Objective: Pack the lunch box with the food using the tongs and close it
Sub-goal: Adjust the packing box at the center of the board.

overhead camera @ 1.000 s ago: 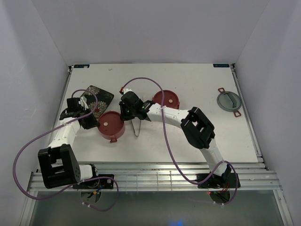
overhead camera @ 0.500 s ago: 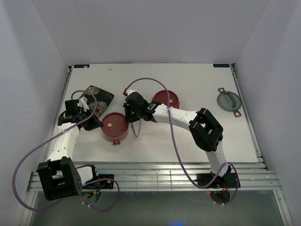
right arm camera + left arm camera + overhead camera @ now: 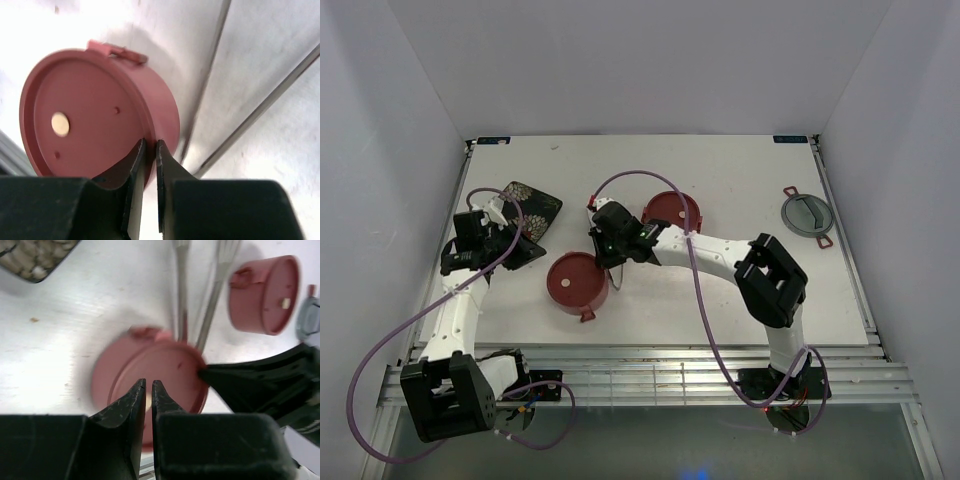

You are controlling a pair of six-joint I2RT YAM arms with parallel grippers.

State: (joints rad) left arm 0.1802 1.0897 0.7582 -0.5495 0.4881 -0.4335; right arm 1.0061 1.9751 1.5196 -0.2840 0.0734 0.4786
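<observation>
1. Pushed nearer and to the right since a second ago, the lidded tier (image 3: pixel 576 283) of the lunch box now stands at the front left of the table (image 3: pixel 740 170). The left arm has risen, beside the floral plate (image 3: pixel 534 205).
2. The left pincer (image 3: pixel 148 385) has its fingers pressed almost together with only a thin slit between them. It pinches nothing and points at the lidded tier from the left, apart from it.
3. The right pincer (image 3: pixel 148 142) is likewise nearly pressed together, its tips against that tier's far-right rim. Whether it pinches the rim I cannot tell.
4. The tongs (image 3: pixel 181 300) lie flat just right of the lidded tier, under the right pincer.
5. The second tier (image 3: pixel 672 212) stands farther back and to the right, apart, with its lid on.
</observation>
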